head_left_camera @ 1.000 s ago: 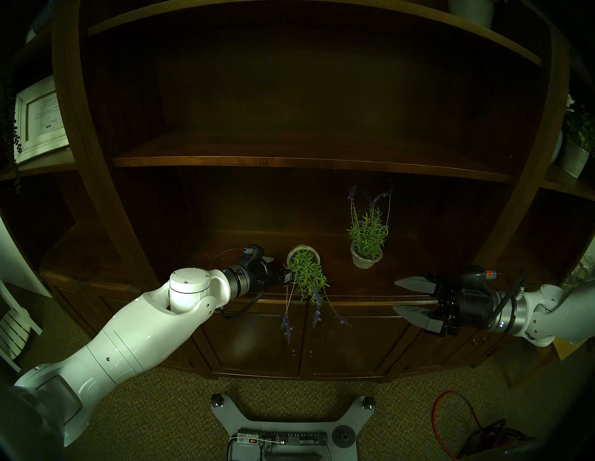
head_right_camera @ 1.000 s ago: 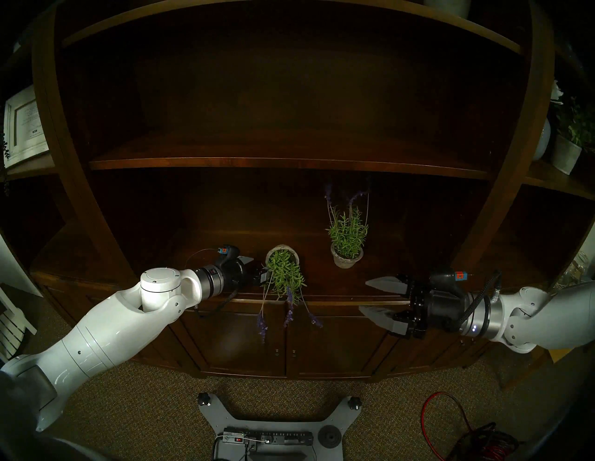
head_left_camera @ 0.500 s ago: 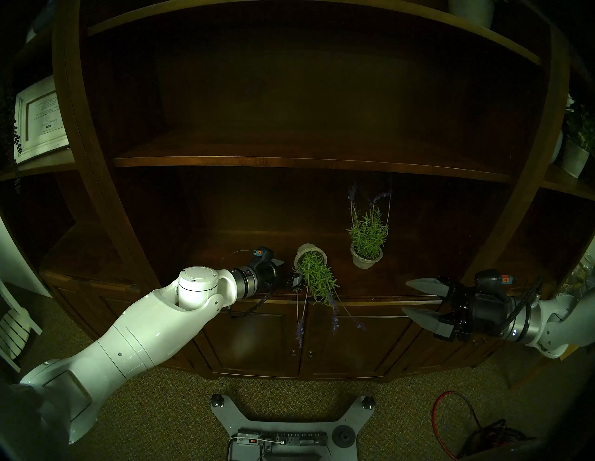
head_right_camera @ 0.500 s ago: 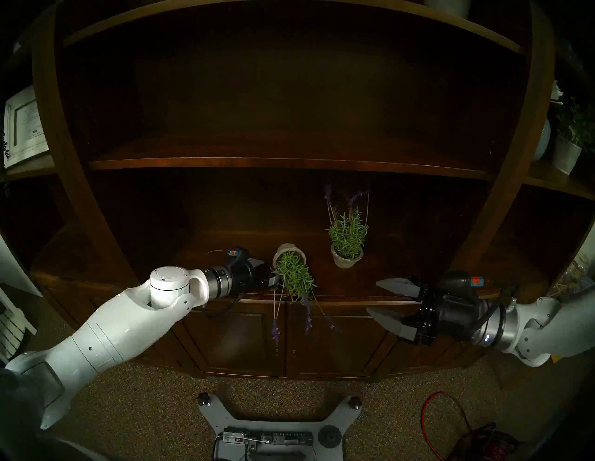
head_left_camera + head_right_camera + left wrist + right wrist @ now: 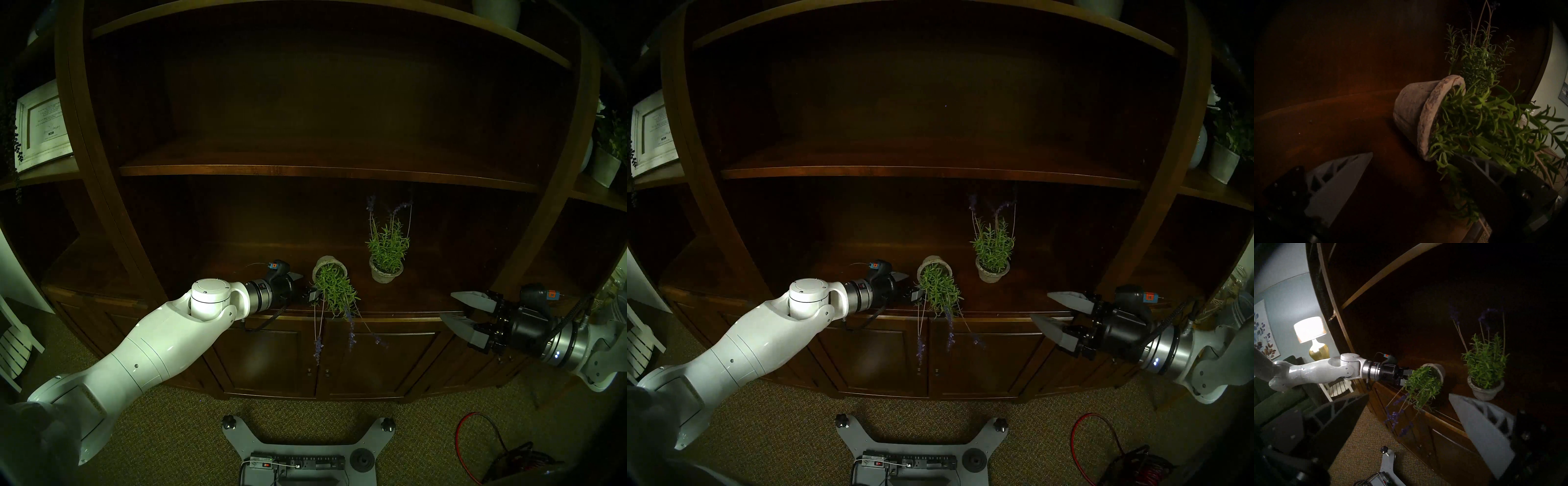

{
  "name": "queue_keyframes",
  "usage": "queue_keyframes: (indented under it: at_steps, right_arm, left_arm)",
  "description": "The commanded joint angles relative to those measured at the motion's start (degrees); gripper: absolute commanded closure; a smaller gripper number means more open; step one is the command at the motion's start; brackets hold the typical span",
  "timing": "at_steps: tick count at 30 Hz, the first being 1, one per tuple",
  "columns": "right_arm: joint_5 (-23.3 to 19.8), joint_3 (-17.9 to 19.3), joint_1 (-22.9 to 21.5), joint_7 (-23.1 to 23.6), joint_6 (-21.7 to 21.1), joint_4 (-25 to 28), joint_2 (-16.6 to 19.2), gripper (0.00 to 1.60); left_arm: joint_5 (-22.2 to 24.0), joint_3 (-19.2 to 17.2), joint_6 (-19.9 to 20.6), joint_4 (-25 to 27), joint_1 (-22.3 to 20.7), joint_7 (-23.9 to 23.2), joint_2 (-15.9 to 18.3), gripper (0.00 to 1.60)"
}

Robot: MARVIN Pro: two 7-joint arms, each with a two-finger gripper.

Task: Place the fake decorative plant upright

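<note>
Head views show a dim room facing a dark wooden bookcase. Left gripper (image 5: 307, 285) has its fingers spread wide and empty, one finger (image 5: 1342, 183) over the bare wood, the other (image 5: 1480, 171) buried among green leaves. Just beyond them lies the fallen fake plant (image 5: 334, 288), its rough grey pot (image 5: 1412, 110) on its side on the counter (image 5: 424, 298), the mouth turned toward the front edge. Its purple flower stalks (image 5: 318, 349) hang over that edge, in front of the cabinet doors (image 5: 271, 359). Behind and to the right, a second potted plant (image 5: 386, 251) stands upright on the same counter. Right gripper (image 5: 456, 307) hovers well to the right, fingers also spread, holding nothing. Above runs an empty-looking dark shelf (image 5: 305, 169). A white picture frame (image 5: 40, 125) sits in the left bay. Below is olive carpet (image 5: 169, 441) with a red cable (image 5: 475, 437). From the right wrist view, a lit table lamp (image 5: 1310, 334) glows against a pale blue wall (image 5: 1284, 299).
</note>
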State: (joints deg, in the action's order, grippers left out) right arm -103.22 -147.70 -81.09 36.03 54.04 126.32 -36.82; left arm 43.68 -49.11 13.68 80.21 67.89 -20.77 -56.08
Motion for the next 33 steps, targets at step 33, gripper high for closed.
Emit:
queue_keyframes:
  at_steps: [33]
  right_arm:
    - [25.02,-7.73,-8.64,-26.69,0.96,8.00,-3.31,0.00]
  left_arm:
    - [5.00,-4.41,-1.62,2.32,-0.74,-4.94,-0.66,0.00]
